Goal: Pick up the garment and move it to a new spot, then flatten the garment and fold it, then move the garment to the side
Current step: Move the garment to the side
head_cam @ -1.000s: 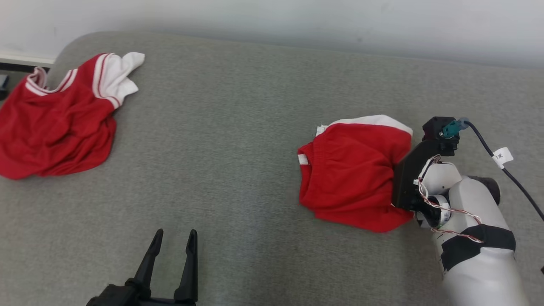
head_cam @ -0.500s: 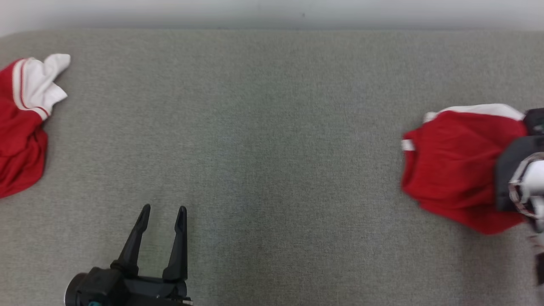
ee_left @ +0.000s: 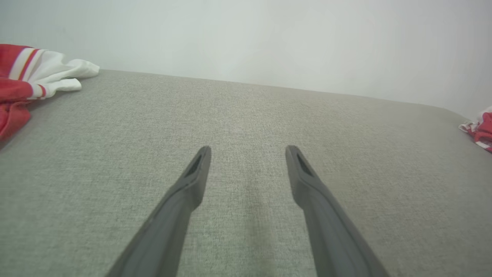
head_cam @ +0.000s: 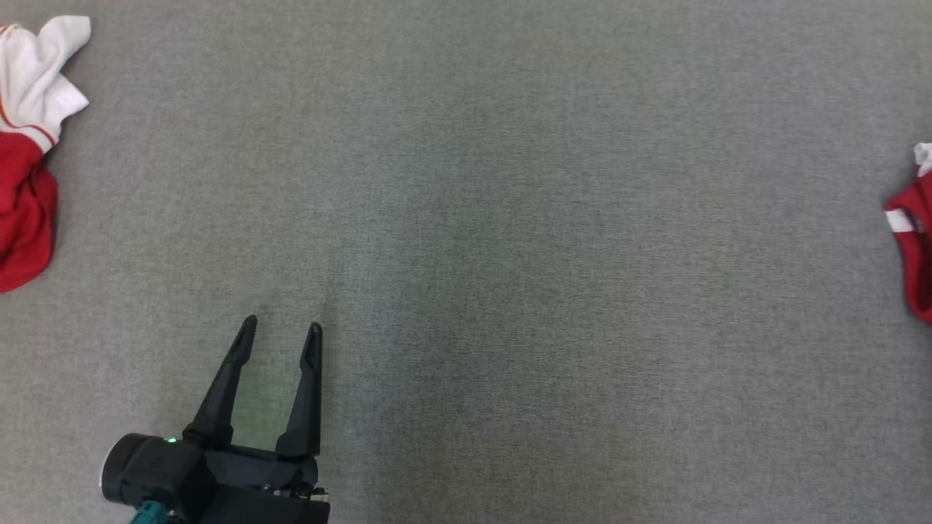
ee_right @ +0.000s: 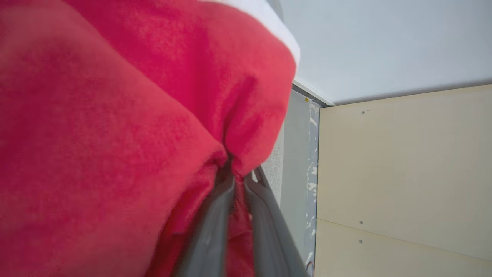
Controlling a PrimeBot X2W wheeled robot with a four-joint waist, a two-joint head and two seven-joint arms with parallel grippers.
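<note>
While the right hand (ee_right: 239, 175) is pinched almost closed on a bunched fold of the garment (ee_right: 115, 115), its two dark fingers (ee_right: 209, 231) meet inside the red cloth, which bulges around and above them.

Right wrist view: the red cloth takes up the left and middle, with a white band (ee_right: 276, 34) along its upper edge. Beside it are a pale wall (ee_right: 384, 46), a beige panel (ee_right: 403, 173) with small screw heads, and a grey strip (ee_right: 296, 154) between panel and cloth. I cannot tell from here whether the garment rests on the desk or hangs clear of it.

Head view: an edge of the garment (head_cam: 914, 247), red with a white band, shows at the right border over the grey cloth-covered desk (head_cam: 510, 255). The left hand (head_cam: 282, 324) is at lower left with its fingers spread wide, nothing between them, pointing up the view. A small green light (head_cam: 171, 440) glows on its base. This hand is well apart from both pieces of clothing.

A second garment (head_cam: 25, 204), red with a white sleeve (head_cam: 44, 65), lies crumpled on the desk at the left border.

Left wrist view: the left hand (ee_left: 249, 149) is wide, its fingers low over bare desk (ee_left: 250, 107). The second garment (ee_left: 13, 92) is at far left and the garment (ee_left: 480, 130) at the far right edge. A pale wall (ee_left: 269, 38) stands behind.
</note>
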